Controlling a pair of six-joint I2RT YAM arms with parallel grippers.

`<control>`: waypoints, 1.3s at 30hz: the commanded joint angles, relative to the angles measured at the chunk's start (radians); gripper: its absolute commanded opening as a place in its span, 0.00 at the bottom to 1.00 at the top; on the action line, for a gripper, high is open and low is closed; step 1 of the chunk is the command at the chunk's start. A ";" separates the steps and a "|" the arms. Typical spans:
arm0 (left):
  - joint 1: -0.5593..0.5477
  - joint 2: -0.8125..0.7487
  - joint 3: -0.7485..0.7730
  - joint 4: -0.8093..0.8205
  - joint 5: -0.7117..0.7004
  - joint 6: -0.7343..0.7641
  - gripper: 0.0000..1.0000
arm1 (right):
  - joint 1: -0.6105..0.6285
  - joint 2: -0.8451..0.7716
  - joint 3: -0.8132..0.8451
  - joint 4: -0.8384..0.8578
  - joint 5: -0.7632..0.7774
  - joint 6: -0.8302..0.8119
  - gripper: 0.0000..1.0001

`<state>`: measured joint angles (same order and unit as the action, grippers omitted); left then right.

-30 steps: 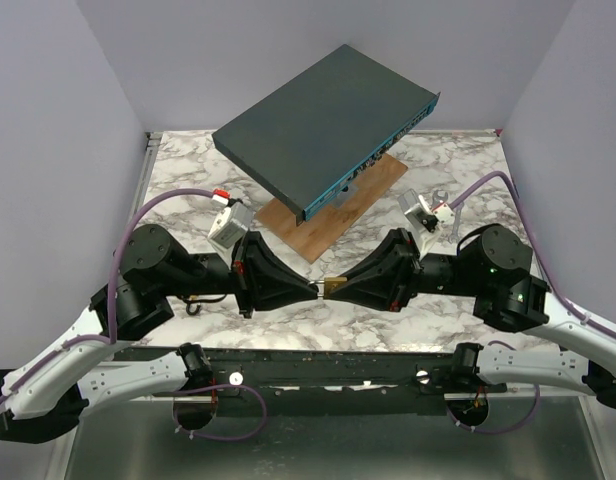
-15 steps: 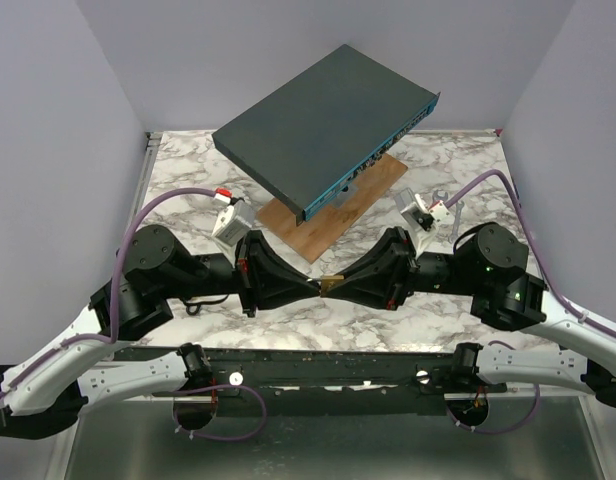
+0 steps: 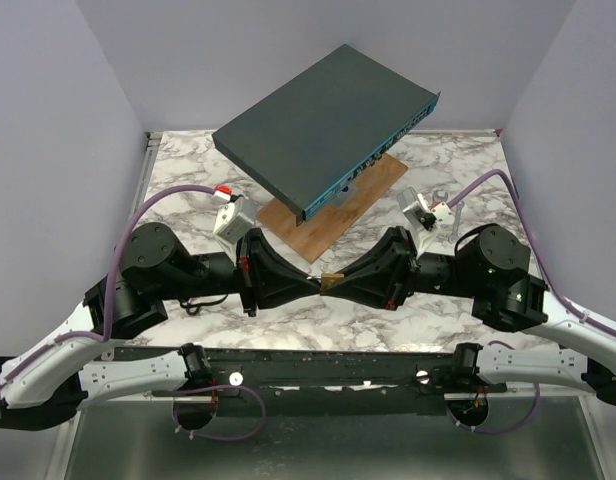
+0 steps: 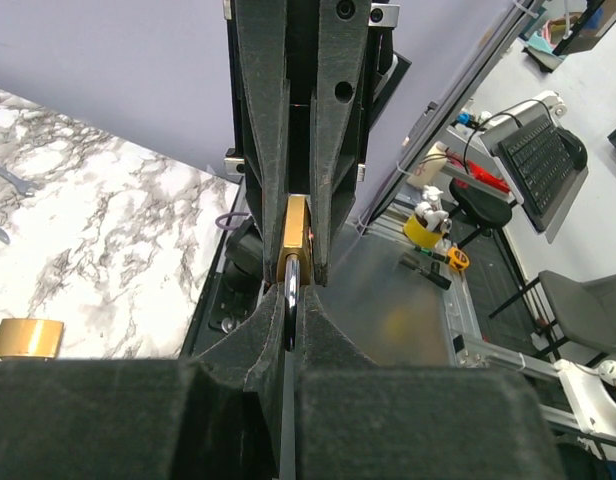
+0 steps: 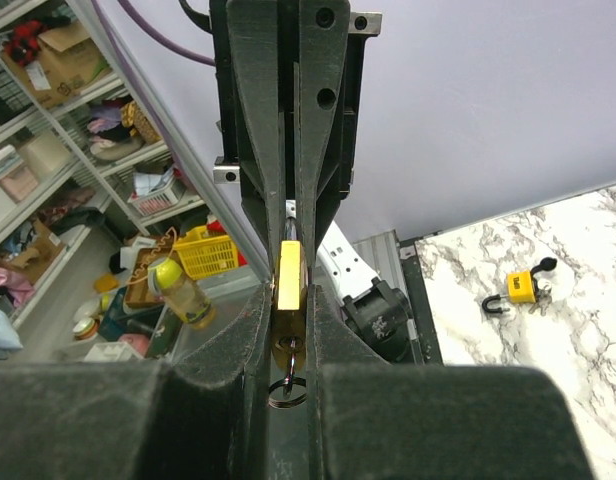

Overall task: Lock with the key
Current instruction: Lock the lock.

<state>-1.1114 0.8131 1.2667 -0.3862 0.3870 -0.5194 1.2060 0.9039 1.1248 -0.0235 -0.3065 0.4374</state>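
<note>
Brass padlock (image 5: 290, 283), steel shackle (image 4: 289, 308), pinched between both jaws.

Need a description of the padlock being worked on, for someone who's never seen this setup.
On the marble table, look to the middle, toward the arms' edge, where the left gripper and right gripper meet tip to tip. The brass padlock is pinched between them. The other padlock lies loose on the marble, ungripped.

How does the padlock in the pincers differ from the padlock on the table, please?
The held padlock is clamped between the left pincer and right pincer; the table padlock lies untouched. The held padlock hangs above the marble; the table padlock lies flat on it. Both are brass-bodied.
</note>
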 commanded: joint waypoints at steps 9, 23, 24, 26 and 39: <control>-0.043 0.092 0.029 -0.099 -0.107 0.098 0.18 | 0.040 0.008 -0.028 -0.007 0.081 -0.013 0.01; -0.043 0.039 0.126 -0.205 -0.175 0.164 0.32 | 0.040 -0.047 -0.004 -0.064 0.093 -0.020 0.01; -0.042 0.036 0.129 -0.218 -0.187 0.170 0.32 | 0.040 -0.050 -0.001 -0.067 0.092 -0.020 0.01; -0.040 0.029 0.134 -0.236 -0.207 0.182 0.33 | 0.040 -0.057 0.002 -0.072 0.083 -0.020 0.01; -0.018 0.025 0.150 -0.288 -0.051 0.207 0.32 | 0.041 -0.080 0.026 -0.098 0.072 -0.023 0.01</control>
<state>-1.1378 0.8463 1.4086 -0.6483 0.2729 -0.3283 1.2381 0.8429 1.1099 -0.1169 -0.2218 0.4240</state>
